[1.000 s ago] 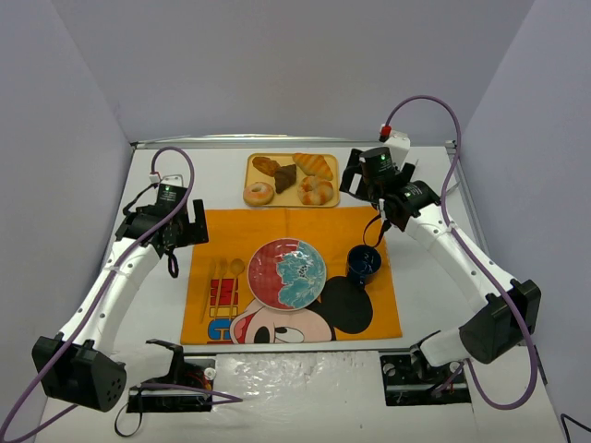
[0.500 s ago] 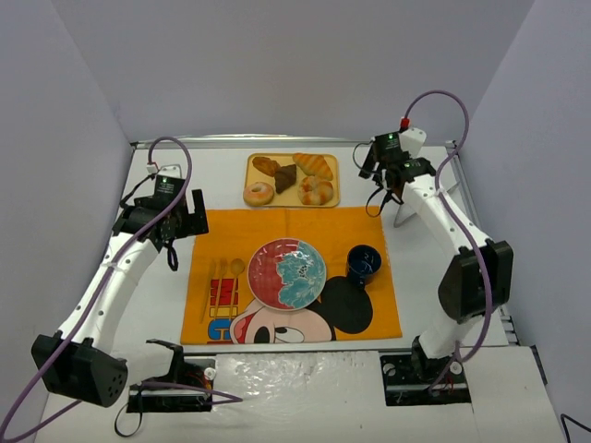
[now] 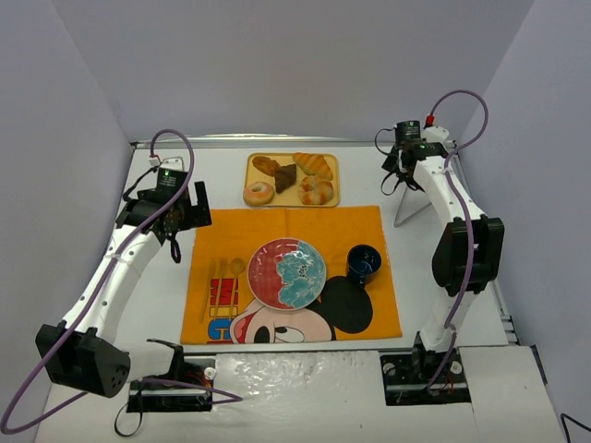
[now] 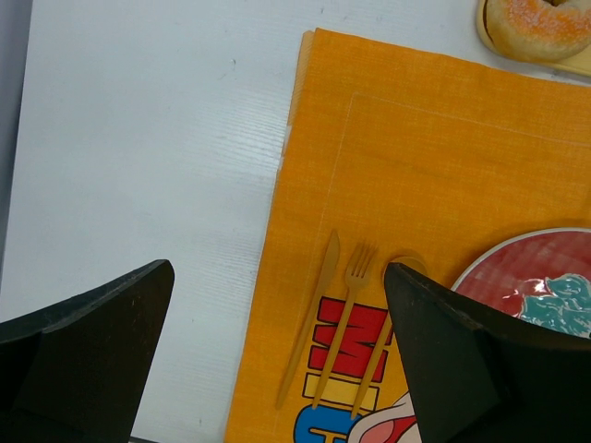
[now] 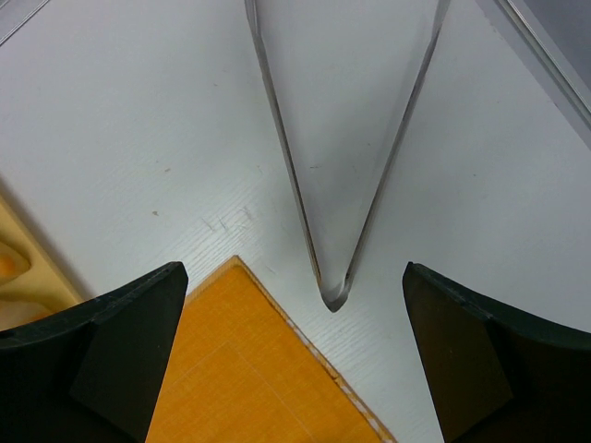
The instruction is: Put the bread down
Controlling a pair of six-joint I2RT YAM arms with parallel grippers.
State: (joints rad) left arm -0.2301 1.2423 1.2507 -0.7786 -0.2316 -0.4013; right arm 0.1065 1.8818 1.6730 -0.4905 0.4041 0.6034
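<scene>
**Right gripper (image 5: 294,277) swings out to the far right corner; bread (image 3: 314,166) sits on its tray (image 3: 289,198)**

Over the last second the right arm has left its spot by the right end of the tray and swung outward and back. It is now folded upright along the right side of the table, with its wrist near the far right corner. Its fingers stand wide apart with nothing between them. Below them lie a pair of V-shaped tongs (image 5: 287,157), their tip just beside the far right corner of the orange mat (image 3: 351,226).

The left arm has edged a little toward the back as well. The left gripper (image 4: 277,277) hangs over the left edge of the mat, its fingers also spread wide and empty. Beneath it, a knife, fork (image 4: 355,314) and spoon lie side by side on the mat, just left of the plate (image 3: 286,273).

Five pieces of bread rest together on the tray, which sits just beyond the far edge of the mat: a doughnut (image 4: 540,23), a croissant, a dark wedge and two rolls. None is on the plate, which lies in the middle of the mat with the cup to its right.
</scene>
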